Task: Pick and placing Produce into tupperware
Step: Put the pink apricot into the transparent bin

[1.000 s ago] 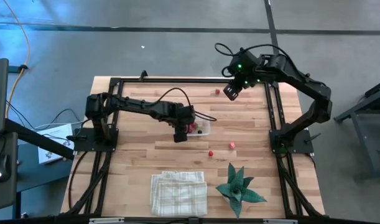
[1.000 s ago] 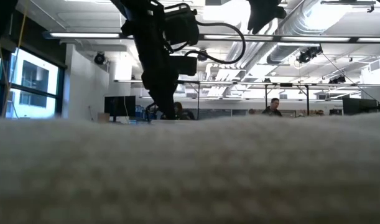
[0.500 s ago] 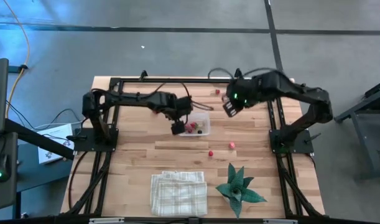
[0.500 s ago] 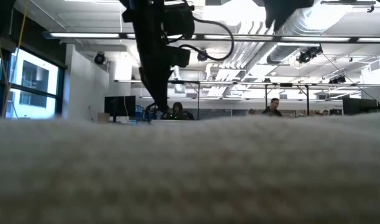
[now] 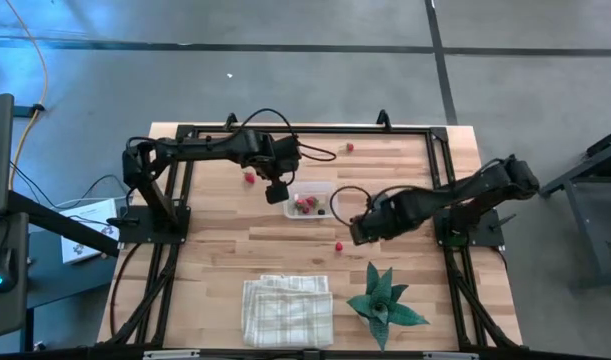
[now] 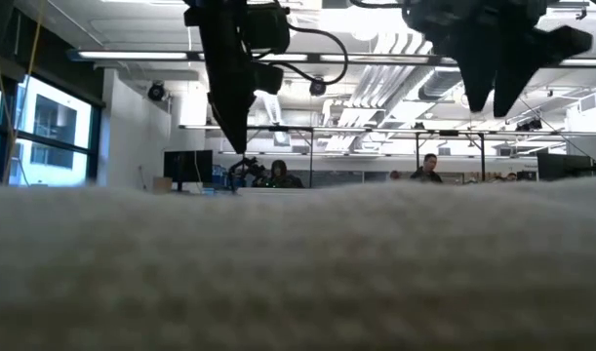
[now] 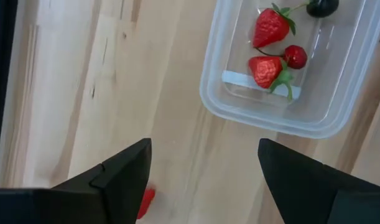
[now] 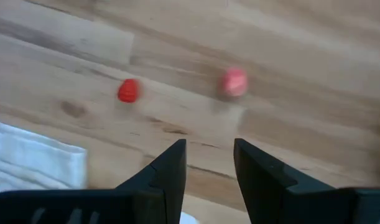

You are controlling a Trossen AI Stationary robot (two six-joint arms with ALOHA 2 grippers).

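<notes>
The clear tupperware (image 5: 323, 190) (image 7: 239, 106) stands on the table's middle. It holds two strawberries (image 7: 264, 70), a small red piece and a dark one. My left gripper (image 5: 277, 192) (image 7: 205, 180) hangs open just left of it, fingers pointing down with nothing between them. A loose red piece (image 7: 146, 199) lies beside one finger. My right gripper (image 5: 355, 233) (image 8: 208, 168) is partly open well above the table, right of centre. A red piece (image 8: 129, 90) (image 5: 338, 245) and a pink piece (image 8: 235, 81) lie ahead of its fingers, untouched.
More loose red pieces (image 5: 249, 178) lie at the far side (image 5: 350, 147) and left of the tupperware. A folded checked cloth (image 5: 287, 310) and a green spiky plant (image 5: 383, 300) sit at the near edge. The cloth fills the low view's foreground (image 6: 298, 273). Black frame rails (image 5: 305, 128) border the table.
My left gripper has drawn back from over the tupperware toward the table's left and far edge, leaving the strawberries lying inside. My right gripper has swung from the far right corner toward the near edge and down, and is still moving near the loose red and pink pieces.
</notes>
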